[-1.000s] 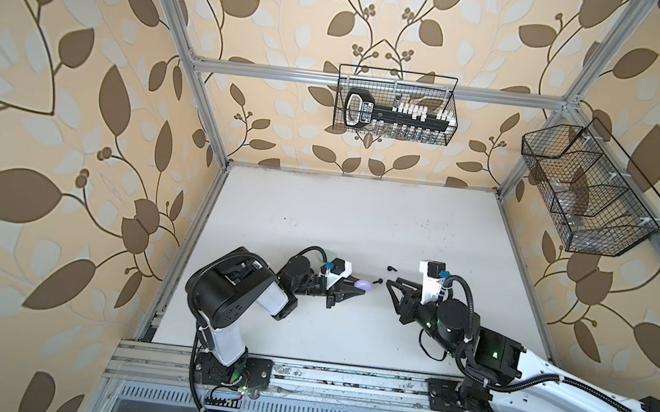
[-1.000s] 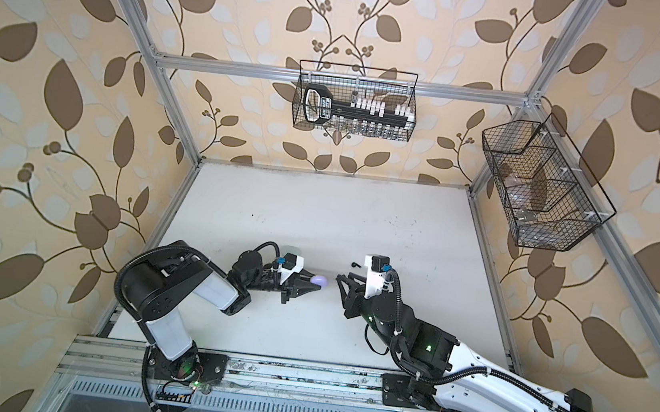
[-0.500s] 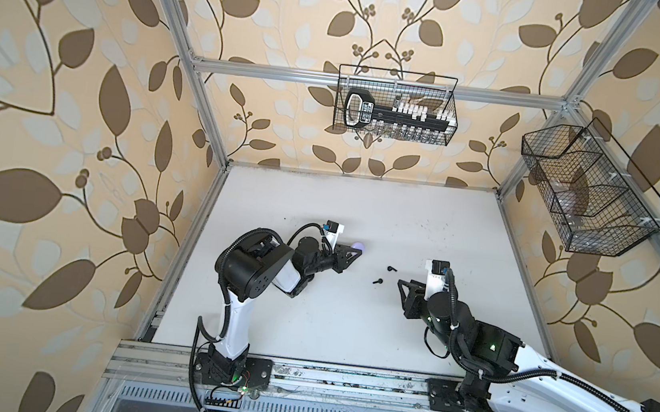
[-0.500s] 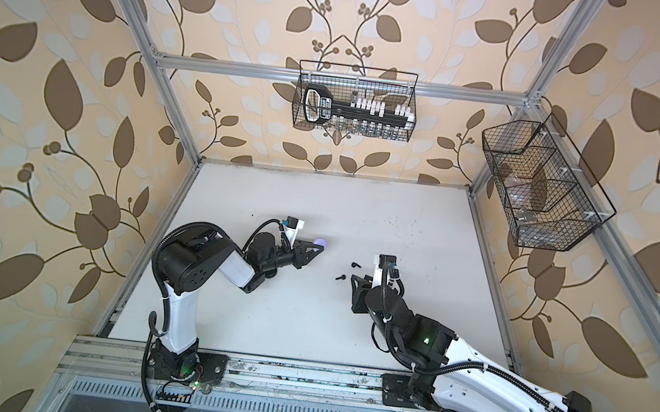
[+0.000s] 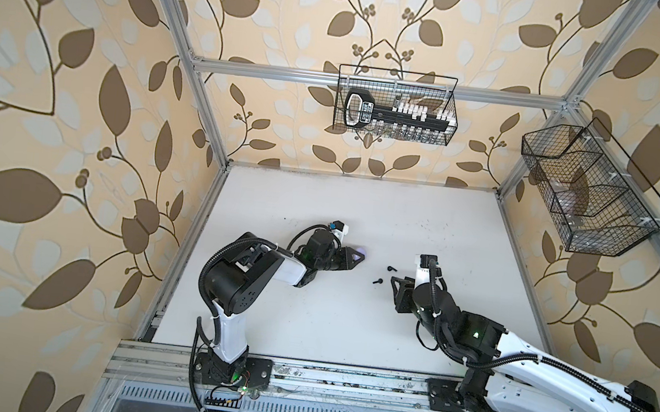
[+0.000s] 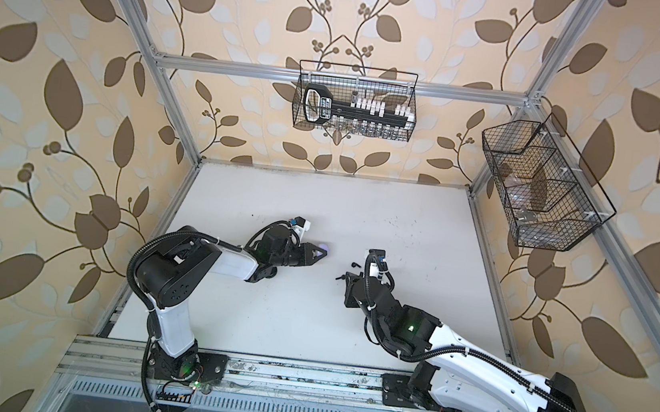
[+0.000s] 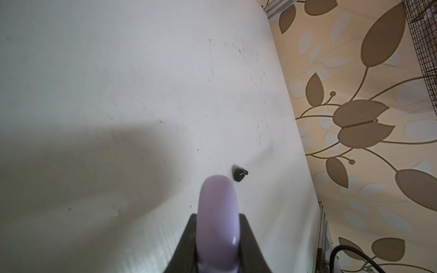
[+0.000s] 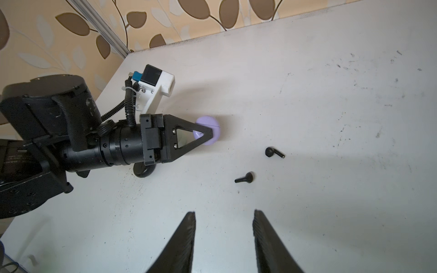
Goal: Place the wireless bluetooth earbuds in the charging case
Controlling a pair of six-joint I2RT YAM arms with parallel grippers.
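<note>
A lilac charging case (image 8: 208, 128) is pinched between the fingers of my left gripper (image 8: 205, 133), which is shut on it just above the table; the case's seam line looks closed. It also shows in both top views (image 5: 363, 252) (image 6: 324, 248) and at the bottom centre of the left wrist view (image 7: 217, 212). Two black earbuds (image 8: 273, 152) (image 8: 244, 177) lie on the white table to the right of the case, apart from it, and both top views show them as well (image 5: 390, 269) (image 6: 340, 277). My right gripper (image 8: 224, 212) stands open and empty a short way in front of them.
A wire basket (image 5: 394, 111) with a black tool and small white parts hangs on the back wall. A second wire basket (image 5: 589, 188) hangs on the right wall. The table (image 5: 348, 334) has walls on three sides and a metal rail along its front edge.
My left gripper has carried the lilac case away from the front edge, toward the back. My right gripper's jaws have spread a little wider near the earbuds.
</note>
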